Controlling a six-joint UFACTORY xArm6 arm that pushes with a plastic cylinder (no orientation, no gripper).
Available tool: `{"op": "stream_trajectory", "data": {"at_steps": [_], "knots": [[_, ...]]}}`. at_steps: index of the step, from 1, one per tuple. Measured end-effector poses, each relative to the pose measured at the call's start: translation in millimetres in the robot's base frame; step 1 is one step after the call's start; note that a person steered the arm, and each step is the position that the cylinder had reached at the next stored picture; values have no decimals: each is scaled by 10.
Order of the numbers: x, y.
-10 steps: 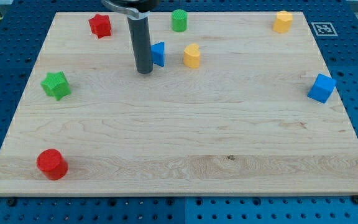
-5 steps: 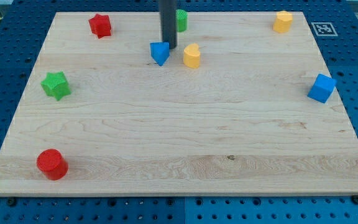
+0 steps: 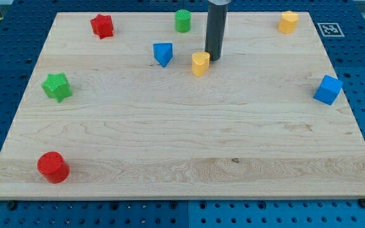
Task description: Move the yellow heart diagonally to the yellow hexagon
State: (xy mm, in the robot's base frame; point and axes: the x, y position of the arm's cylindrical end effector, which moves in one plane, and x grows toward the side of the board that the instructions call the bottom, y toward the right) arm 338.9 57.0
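The yellow heart (image 3: 200, 64) lies on the wooden board (image 3: 182, 139) near the view's top, a little right of centre. My tip (image 3: 213, 59) stands right beside the heart's upper right side, touching or almost touching it. The rod rises straight up out of the view's top. The yellow hexagon (image 3: 288, 21) sits at the board's top right corner, far to the right of the heart.
A blue triangular block (image 3: 163, 54) lies left of the heart. A green cylinder (image 3: 182, 20) is at top centre, a red star (image 3: 102, 26) at top left, a green star (image 3: 57, 86) at left, a red cylinder (image 3: 53, 167) at bottom left, a blue cube (image 3: 328, 89) at right.
My tip has moved right, from left of the blue triangular block, past its top, to the heart's upper right. The heart has shifted slightly down and right; the blue block turned.
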Motion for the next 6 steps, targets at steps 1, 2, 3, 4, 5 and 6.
{"op": "stream_trajectory", "data": {"at_steps": [1, 2, 3, 4, 5, 6], "knots": [[-21, -319], [-57, -443], [-17, -443], [185, -443], [270, -414], [380, -274]]}}
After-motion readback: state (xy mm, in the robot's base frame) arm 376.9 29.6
